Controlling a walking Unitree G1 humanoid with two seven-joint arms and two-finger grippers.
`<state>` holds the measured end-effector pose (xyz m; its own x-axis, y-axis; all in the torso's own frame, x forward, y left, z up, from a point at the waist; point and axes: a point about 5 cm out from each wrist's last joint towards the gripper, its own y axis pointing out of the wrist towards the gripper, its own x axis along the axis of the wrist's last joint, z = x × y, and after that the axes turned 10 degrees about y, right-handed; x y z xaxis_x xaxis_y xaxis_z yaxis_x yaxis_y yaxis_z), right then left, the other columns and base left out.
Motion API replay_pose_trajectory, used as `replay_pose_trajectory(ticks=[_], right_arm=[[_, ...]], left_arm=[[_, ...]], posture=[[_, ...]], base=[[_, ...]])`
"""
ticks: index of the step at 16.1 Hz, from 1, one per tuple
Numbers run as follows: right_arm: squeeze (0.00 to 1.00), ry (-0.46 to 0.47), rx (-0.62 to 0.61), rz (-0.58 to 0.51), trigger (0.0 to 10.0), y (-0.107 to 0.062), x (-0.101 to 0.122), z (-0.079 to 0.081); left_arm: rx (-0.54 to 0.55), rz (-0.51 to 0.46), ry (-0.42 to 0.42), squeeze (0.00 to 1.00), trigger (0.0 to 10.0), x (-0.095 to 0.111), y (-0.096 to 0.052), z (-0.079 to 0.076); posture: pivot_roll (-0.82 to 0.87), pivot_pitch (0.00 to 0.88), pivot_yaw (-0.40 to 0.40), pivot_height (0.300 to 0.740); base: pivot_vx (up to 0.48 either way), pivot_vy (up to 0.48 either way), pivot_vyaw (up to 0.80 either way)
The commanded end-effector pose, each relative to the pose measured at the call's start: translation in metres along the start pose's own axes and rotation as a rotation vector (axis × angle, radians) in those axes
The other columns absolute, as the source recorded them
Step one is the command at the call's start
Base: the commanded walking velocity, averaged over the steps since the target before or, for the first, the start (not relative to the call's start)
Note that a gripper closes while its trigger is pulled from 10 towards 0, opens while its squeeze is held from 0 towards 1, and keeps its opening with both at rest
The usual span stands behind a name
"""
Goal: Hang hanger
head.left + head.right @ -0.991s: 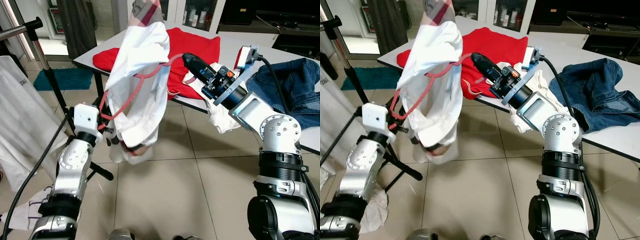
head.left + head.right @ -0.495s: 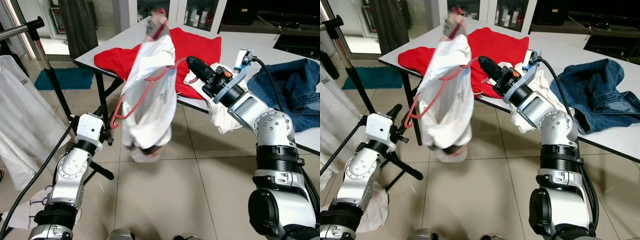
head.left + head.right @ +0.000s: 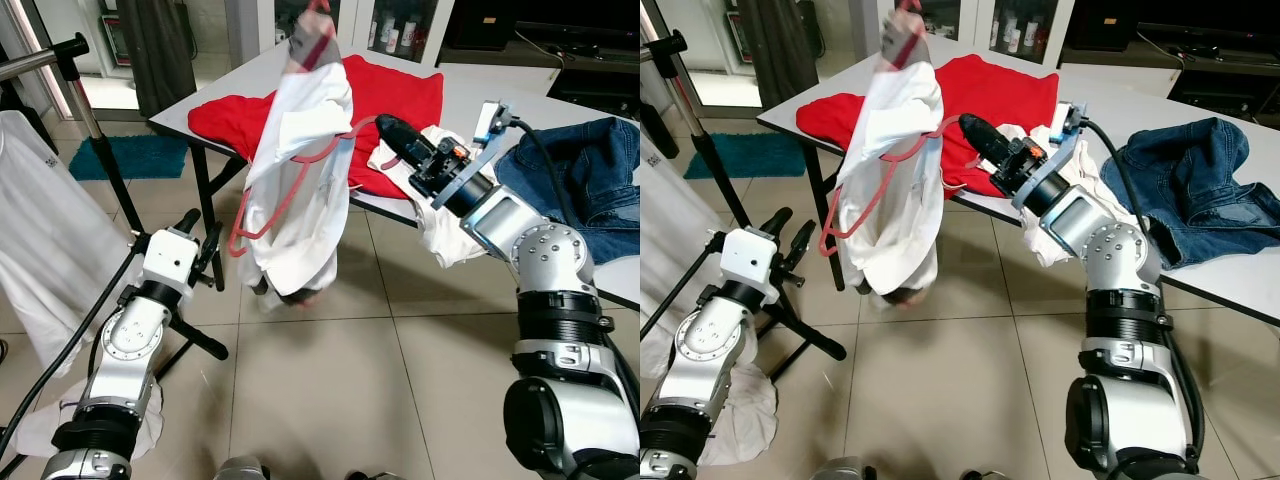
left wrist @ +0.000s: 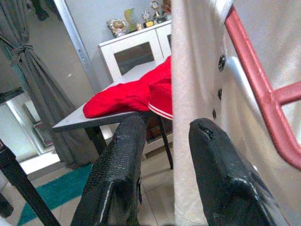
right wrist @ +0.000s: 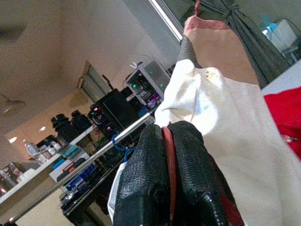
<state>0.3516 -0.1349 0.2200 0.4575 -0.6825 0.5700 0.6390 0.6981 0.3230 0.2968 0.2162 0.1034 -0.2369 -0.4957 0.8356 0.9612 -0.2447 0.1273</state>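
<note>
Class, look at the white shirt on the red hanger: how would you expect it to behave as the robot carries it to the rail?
The white shirt hangs in loose folds, so it is probably floppy and will sway. The red hanger keeps its outline, so it looks stiff. With just the right hand pinching it, the load may swing or twist.

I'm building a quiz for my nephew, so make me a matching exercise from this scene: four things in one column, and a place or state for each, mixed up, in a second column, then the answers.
Column one:
1. red plastic hanger
2. blue denim jeans
3. left tool
4. red cloth shirt

Column two:
A. open, holding nothing
B. spread flat on the white table
C. crumpled at the table's right end
D. pinched in the right tool, inside the white shirt

Pairs: 1-D, 2-C, 3-A, 4-B
</note>
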Motion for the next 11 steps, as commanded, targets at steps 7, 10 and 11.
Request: replay_pose_trajectory(ticks=[7, 10, 11], right_arm=[[0.06, -0.198, 0.077, 0.083, 0.0, -0.004, -0.004, 0.005], [0.05, -0.224, 0.125, 0.108, 0.0, 0.000, -0.011, 0.012], [0.05, -0.226, 0.135, 0.108, 0.0, 0.001, -0.012, 0.014]], left_arm=[[0.011, -0.021, 0.040, 0.00, 10.0, 0.001, -0.004, 0.006], [-0.010, -0.086, 0.066, 0.00, 10.0, 0.013, 0.002, 0.008], [-0.024, -0.096, 0.074, 0.00, 10.0, 0.014, 0.002, 0.007]], posture=[[0.12, 0.000, -0.055, 0.740], [0.12, 0.000, -0.056, 0.740], [0.12, 0.000, -0.056, 0.740]], base=[[0.000, 0.000, 0.00], [0.000, 0.000, 0.00], [0.000, 0.000, 0.00]])
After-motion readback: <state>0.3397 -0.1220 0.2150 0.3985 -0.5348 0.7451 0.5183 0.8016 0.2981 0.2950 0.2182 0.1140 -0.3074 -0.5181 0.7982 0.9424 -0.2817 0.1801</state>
